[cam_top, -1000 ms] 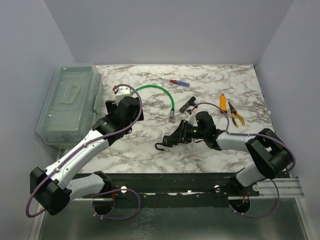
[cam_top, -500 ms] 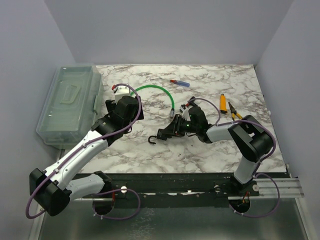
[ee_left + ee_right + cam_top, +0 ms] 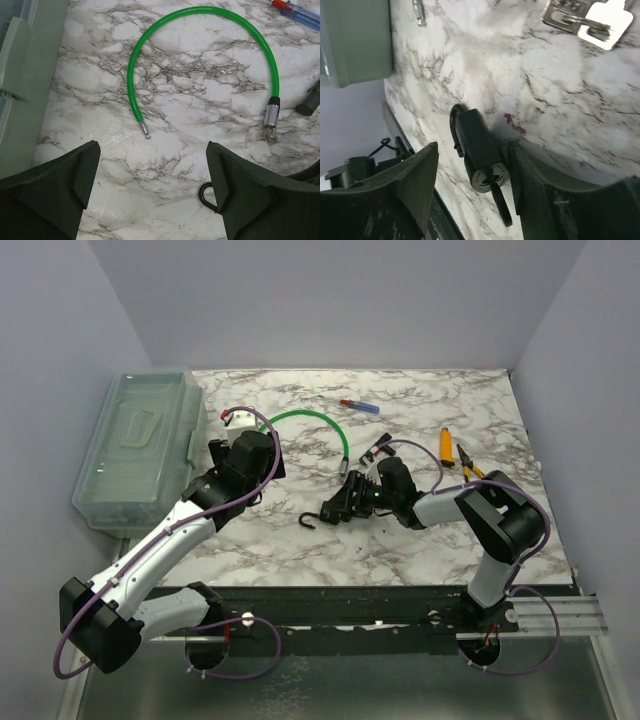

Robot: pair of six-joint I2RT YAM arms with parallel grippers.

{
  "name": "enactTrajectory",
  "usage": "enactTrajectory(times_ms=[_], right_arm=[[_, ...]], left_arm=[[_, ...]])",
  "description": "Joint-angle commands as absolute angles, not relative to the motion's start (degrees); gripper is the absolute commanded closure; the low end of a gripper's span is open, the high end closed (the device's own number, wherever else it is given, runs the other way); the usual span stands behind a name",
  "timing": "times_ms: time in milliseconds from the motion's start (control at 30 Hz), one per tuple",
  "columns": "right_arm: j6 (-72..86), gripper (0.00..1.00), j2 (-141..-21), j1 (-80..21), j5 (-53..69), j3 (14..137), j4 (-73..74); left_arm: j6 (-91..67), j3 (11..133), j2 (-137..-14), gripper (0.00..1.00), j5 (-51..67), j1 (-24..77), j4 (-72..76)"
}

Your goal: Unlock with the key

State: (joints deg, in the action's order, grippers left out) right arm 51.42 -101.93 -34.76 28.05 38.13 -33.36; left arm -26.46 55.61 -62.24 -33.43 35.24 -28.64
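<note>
A black padlock (image 3: 337, 509) lies on the marble table with a black key (image 3: 501, 200) in its keyhole. Its shackle (image 3: 310, 521) stands out as an open hook toward the left. In the right wrist view the padlock (image 3: 477, 145) lies between my right gripper's open fingers, against the right one, with a gap to the left one. My right gripper (image 3: 352, 504) is low over the table. My left gripper (image 3: 258, 458) is open and empty above the table (image 3: 152, 150). The shackle's loop (image 3: 205, 194) shows by its right finger.
A green cable (image 3: 318, 420) curves behind the grippers, its ends on the marble (image 3: 145, 129). A clear lidded box (image 3: 140, 445) stands at the left edge. A red and blue screwdriver (image 3: 360, 406), orange pliers (image 3: 470, 468) and a white-tagged key ring (image 3: 600, 20) lie further back.
My right gripper has slid the padlock to the left across the table, then eased back slightly right. The right arm has folded in. The left arm has barely moved.
</note>
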Motion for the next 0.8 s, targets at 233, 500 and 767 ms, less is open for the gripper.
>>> enactTrajectory(times_ms=[233,500,767], right_arm=[[43.0,0.19,-90.9,-34.5,15.1,39.2,-16.8],[33.2,0.10,-76.5,-34.5,0.8,44.7,5.1],[29.0,0.01,-59.2,-34.5,-9.6,46.0,14.7]], left_arm=[[-25.7,54.8,-60.2,0.06,-32.7,34.8,-28.0],[-25.4,54.6,-59.7,0.06,-32.9,34.8,-27.9],[-25.3,53.7,-57.2,0.01,-32.1,34.8,-26.7]])
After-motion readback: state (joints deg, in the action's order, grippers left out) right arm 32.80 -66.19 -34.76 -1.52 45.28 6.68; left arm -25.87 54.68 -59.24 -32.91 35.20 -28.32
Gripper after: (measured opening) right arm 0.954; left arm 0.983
